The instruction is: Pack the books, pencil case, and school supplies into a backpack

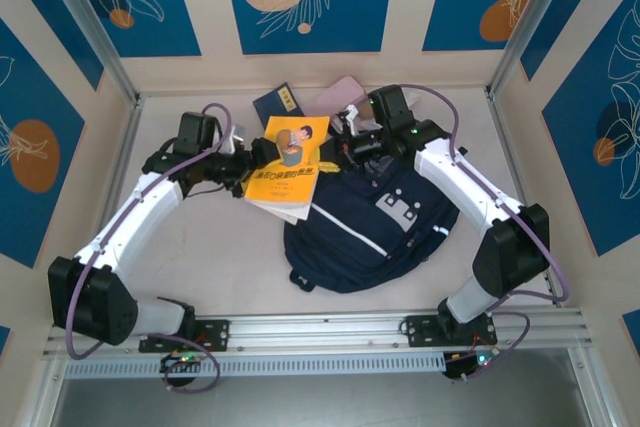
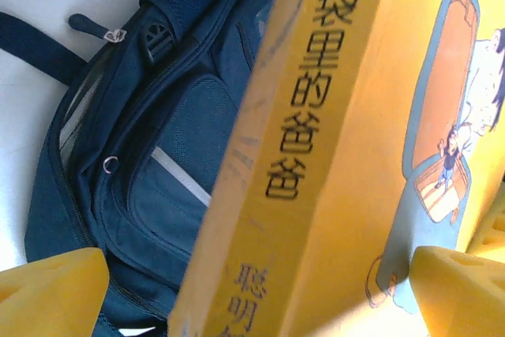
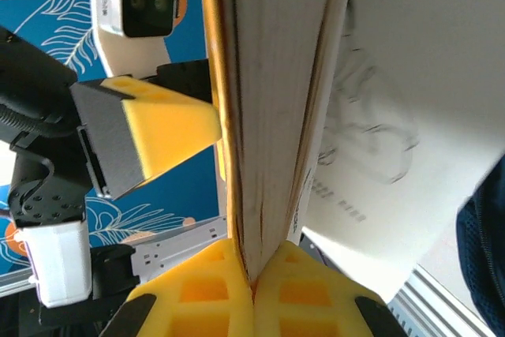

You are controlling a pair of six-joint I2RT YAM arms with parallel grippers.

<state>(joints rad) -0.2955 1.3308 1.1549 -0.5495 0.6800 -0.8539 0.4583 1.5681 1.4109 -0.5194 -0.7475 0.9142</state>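
The orange-yellow book [image 1: 290, 159] with a cartoon figure hangs tilted over the top end of the dark navy backpack [image 1: 385, 227]. My right gripper [image 1: 345, 147] is shut on its page edge [image 3: 276, 116]; the pads [image 3: 197, 297] meet at the bottom of the right wrist view. My left gripper [image 1: 255, 154] stands open, its fingers [image 2: 47, 290] wide on either side of the book's spine [image 2: 316, 116]. One left finger [image 3: 150, 128] lies against the orange cover. The backpack [image 2: 142, 155] sits below the book, to its right. A navy book [image 1: 278, 104] and the pink pencil case [image 1: 340, 95] lie at the back.
Patterned blue walls and metal posts close in the table [image 1: 200, 267] on three sides. A metal rail [image 1: 330, 327] runs along the near edge by the arm bases. A white cover with a faint drawing [image 3: 394, 116] hangs off the held book's right side.
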